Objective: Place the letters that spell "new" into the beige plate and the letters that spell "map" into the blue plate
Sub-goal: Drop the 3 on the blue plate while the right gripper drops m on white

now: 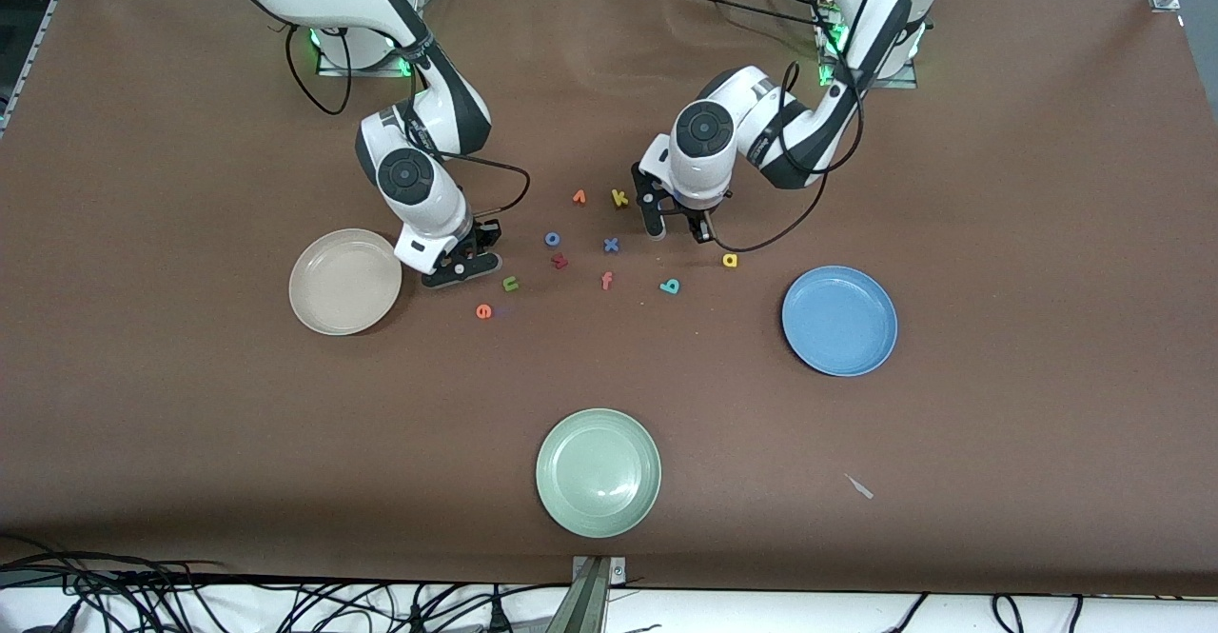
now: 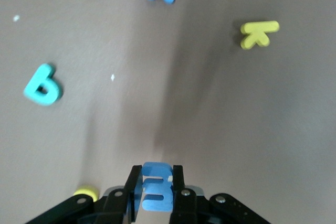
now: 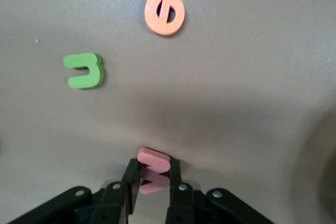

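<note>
My left gripper (image 1: 677, 227) is shut on the light blue m (image 2: 156, 187), low over the table beside the yellow a (image 1: 730, 259) and teal p (image 1: 670, 286). My right gripper (image 1: 466, 267) is shut on the pink w (image 3: 153, 167), low over the table between the beige plate (image 1: 345, 281) and the green n (image 1: 511, 283). The orange e (image 1: 484, 310) lies a little nearer the front camera than the n. The blue plate (image 1: 839, 320) sits toward the left arm's end. The right wrist view shows the n (image 3: 84, 70) and e (image 3: 164, 12); the left wrist view shows the p (image 2: 42, 85).
Other letters lie between the grippers: a blue o (image 1: 553, 239), a dark red letter (image 1: 559, 260), a blue x (image 1: 611, 245), a red-orange f (image 1: 606, 280), a yellow k (image 1: 619, 198) and an orange letter (image 1: 579, 197). A pale green plate (image 1: 598, 472) sits near the front edge.
</note>
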Robot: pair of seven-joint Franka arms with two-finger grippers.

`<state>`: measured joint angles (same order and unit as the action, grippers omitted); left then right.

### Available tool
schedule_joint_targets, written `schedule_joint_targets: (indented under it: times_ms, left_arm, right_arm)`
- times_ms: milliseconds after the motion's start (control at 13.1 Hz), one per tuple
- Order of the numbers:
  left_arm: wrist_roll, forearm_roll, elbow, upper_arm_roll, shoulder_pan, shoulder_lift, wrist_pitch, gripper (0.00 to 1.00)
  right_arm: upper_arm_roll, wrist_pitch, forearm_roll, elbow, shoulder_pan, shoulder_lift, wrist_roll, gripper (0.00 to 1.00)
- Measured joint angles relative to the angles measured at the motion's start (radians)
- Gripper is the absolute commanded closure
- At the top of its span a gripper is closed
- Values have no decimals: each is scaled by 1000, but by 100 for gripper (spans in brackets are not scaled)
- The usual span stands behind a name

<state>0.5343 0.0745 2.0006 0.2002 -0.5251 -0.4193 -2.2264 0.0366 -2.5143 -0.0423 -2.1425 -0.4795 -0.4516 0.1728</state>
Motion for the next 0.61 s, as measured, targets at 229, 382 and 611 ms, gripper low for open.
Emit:
schedule_joint_targets:
  times_ms: [229, 382, 611]
  left_arm:
    - [0, 0, -132, -5, 17, 33, 255, 100]
    - [0, 0, -212, -7, 54, 36, 379, 100]
    - [1, 0, -279, -14, 181, 36, 437, 100]
  right_arm:
    - [-52, 240, 0, 125, 1, 21, -13, 96]
    - [-100, 396, 0, 229, 11, 38, -47, 96]
    - [-125, 437, 0, 268, 92, 39, -170, 95]
